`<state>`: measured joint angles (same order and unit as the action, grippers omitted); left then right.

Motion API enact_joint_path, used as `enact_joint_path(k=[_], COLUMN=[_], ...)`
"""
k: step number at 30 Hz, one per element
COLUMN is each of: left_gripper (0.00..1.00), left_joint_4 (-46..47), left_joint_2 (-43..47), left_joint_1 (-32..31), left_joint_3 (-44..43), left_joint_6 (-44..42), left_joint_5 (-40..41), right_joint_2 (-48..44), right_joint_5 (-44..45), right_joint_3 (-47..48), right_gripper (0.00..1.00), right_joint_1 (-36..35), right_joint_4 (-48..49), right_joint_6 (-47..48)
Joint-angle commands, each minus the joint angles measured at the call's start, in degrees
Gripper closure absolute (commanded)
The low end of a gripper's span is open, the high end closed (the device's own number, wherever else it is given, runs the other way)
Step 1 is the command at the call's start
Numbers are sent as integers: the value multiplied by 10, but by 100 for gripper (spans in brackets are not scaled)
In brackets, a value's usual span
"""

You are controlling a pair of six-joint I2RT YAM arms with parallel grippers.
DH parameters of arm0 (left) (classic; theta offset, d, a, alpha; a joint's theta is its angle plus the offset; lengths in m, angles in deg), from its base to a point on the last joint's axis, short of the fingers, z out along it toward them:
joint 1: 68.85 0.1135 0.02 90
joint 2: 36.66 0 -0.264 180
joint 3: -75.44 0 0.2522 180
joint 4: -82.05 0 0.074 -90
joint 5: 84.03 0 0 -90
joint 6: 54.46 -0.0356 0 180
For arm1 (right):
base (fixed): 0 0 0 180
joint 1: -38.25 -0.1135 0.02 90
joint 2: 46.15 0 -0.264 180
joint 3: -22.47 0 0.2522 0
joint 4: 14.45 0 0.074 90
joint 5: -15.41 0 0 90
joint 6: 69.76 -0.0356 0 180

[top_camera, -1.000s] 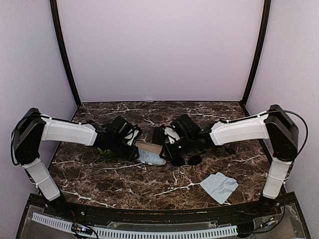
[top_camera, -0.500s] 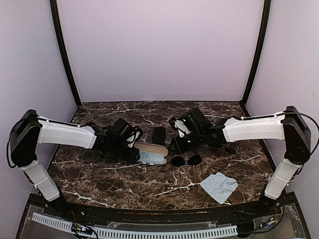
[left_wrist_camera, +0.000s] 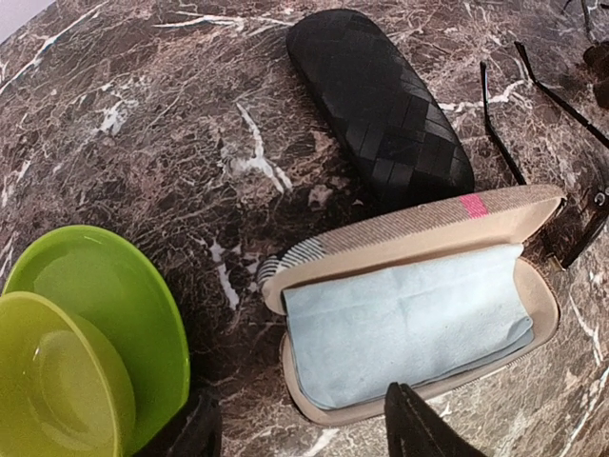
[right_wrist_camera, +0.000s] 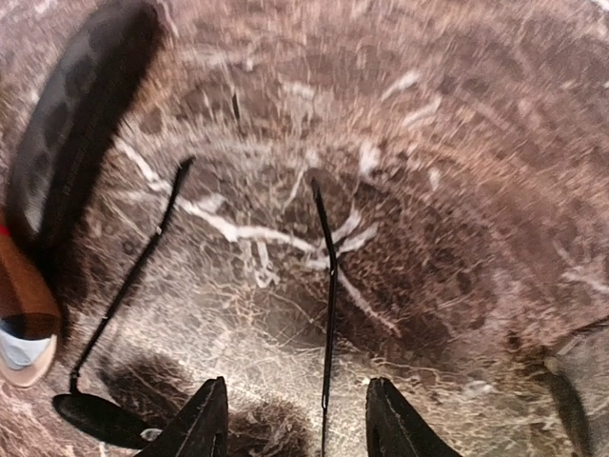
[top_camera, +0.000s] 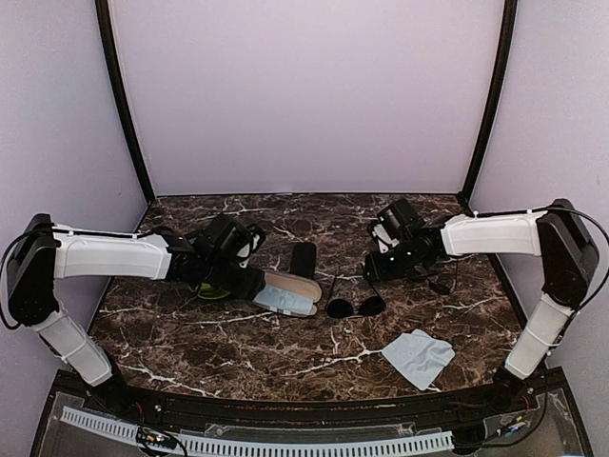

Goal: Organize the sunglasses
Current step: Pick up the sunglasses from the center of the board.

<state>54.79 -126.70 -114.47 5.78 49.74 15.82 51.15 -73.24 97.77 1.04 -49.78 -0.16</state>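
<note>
Two robot arms reach over a dark marble tabletop [top_camera: 181, 343] with sunglasses and cases.

One pair of sunglasses [top_camera: 354, 306] lies unfolded on the tabletop, lenses down, just right of an open striped case [left_wrist_camera: 419, 224] that holds a blue cloth [left_wrist_camera: 409, 324]. A shut black case [top_camera: 303, 259] lies behind them. The left end effector [left_wrist_camera: 303, 424] is spread wide and empty at the open case's near edge, beside two green bowls [left_wrist_camera: 105, 324]. The right end effector [right_wrist_camera: 297, 405], also wide and empty, hovers over the temple arms. A second cloth [top_camera: 419, 358] lies near the right arm.
</note>
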Motion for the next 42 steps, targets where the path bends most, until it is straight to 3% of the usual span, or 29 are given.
enact_joint_path(k=[1, 17, 27, 33, 38, 42], left_gripper=[38, 37, 37, 37, 37, 36], left_joint_4=[-1, 16, 17, 17, 9, 10], left_joint_2=[27, 24, 12, 8, 4, 5], left_joint_1=[-2, -3, -8, -10, -11, -12], left_joint_3=[6, 17, 11, 6, 1, 3], left_joint_6=[4, 2, 4, 2, 0, 0], left_joint_5=[13, -3, -9, -9, -7, -6], right_joint_2=[44, 41, 27, 34, 49, 35], right_joint_5=[7, 3, 2, 18, 18, 17], right_joint_3=[24, -33, -48, -23, -2, -7], right_gripper=[50, 62, 83, 91, 90, 76], right_joint_1=[1, 2, 2, 3, 7, 7], right_joint_4=[-29, -17, -2, -9, -28, -32], right_joint_6=[14, -1, -6, 15, 36, 32])
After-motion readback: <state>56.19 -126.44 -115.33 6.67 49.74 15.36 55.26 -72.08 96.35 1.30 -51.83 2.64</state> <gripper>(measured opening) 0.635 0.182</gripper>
